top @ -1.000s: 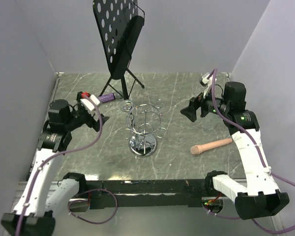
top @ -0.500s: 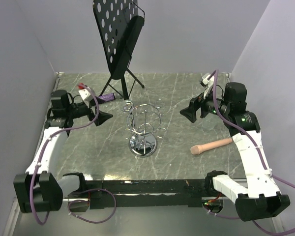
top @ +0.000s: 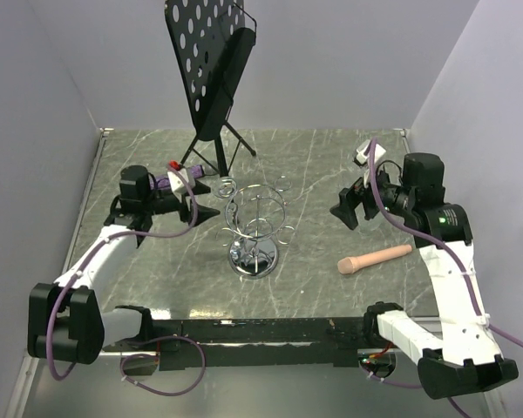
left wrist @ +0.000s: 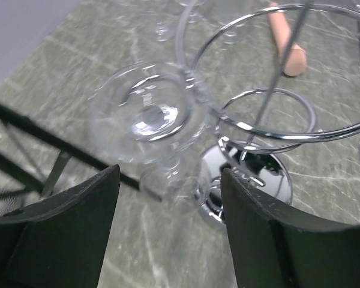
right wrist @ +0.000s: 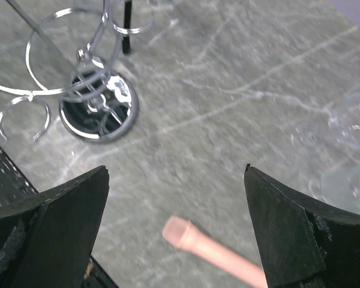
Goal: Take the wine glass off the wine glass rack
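Nearest, on the right of the table (top: 331, 165), a wooden rod (top: 375, 259) lies flat, well apart from the rack. The rack (top: 255, 228) stands upright mid-table on its shiny round base (top: 254, 259), post vertical and wire loops ringed around the top.

The wine glass (left wrist: 145, 114) hangs on the rack's left side. The left wrist view is blurred, but the glass seems to hang bowl up and foot down, with its long axis roughly vertical. In the top view it is too faint to make out.

The left gripper (top: 207, 212) points right, its tips just beside the rack's left loops. Its fingers (left wrist: 78, 222) are spread with the glass in the gap, and no contact shows. The right gripper (top: 347, 209) hovers right of the rack, well apart from it, with its jaws spread wide and nothing between them.

Farthest back stands a black perforated stand (top: 211, 65) on its tripod.

A second ago the left gripper was farther left; it has swung in toward the rack. The right gripper has shifted slightly right. The rack and rod have not moved.
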You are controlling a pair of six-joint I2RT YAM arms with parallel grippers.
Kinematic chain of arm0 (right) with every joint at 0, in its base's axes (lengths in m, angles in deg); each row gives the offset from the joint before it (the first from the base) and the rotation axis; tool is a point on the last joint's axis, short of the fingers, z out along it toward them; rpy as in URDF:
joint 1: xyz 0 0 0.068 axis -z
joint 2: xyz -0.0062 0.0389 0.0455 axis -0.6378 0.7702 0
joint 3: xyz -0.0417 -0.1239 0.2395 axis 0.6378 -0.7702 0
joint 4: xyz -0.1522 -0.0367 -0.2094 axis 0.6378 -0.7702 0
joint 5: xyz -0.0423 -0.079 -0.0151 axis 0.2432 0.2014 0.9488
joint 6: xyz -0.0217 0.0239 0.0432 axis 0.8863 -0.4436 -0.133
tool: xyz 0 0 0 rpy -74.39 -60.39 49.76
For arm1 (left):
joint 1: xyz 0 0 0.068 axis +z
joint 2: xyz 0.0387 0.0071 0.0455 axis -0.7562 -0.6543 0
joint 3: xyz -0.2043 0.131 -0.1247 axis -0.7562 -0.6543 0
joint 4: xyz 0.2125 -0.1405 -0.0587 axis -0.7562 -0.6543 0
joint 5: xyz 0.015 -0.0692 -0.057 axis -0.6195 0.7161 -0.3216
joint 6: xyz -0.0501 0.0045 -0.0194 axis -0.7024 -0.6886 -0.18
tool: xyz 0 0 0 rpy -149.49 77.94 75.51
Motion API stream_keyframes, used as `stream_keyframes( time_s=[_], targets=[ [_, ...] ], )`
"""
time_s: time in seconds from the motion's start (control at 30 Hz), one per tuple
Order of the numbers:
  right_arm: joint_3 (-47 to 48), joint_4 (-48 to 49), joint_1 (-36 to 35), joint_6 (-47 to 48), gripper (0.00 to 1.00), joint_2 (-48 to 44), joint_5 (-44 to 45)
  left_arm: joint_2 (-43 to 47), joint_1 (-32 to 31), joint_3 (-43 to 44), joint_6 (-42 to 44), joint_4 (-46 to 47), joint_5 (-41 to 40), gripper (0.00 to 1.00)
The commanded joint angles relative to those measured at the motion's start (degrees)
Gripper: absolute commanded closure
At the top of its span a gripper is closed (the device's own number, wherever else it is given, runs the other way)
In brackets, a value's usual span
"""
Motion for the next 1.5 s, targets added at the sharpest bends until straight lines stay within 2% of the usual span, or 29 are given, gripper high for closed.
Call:
stream_keyframes(
  time_s=[0.0, 0.3, 0.57, 0.73, 1.13, 1.47],
  targets=[
    [4.3, -6.61, -0.37, 4.84, 0.0, -1.3, 4.67, 0.46, -3.34, -2.37, 1.58, 9.07, 2.52, 0.29],
    [9.05, -10.75, -0.2, 6.25, 0.0, 2.48, 7.14, -3.23, -4.05, -6.86, -4.13, 23.04, 0.05, 0.33],
    [10.37, -12.33, -0.11, 7.21, 0.0, 5.38, 8.63, -9.03, -4.57, -8.53, -14.41, 37.55, 0.58, 0.42],
    [11.69, -13.04, -0.2, 8.18, 0.0, 7.4, 10.39, -11.49, -4.92, -7.65, -16.17, 40.02, 1.28, 0.54],
    [14.59, -13.65, -0.2, 9.5, 0.0, 10.3, 12.15, -16.41, -5.8, -6.6, -17.23, 45.56, 2.34, 0.57],
    [14.68, -12.86, -0.2, 9.5, 0.0, 11.27, 12.41, -18.0, -6.95, -4.84, -17.32, 45.91, 3.3, 0.69]
  ],
)
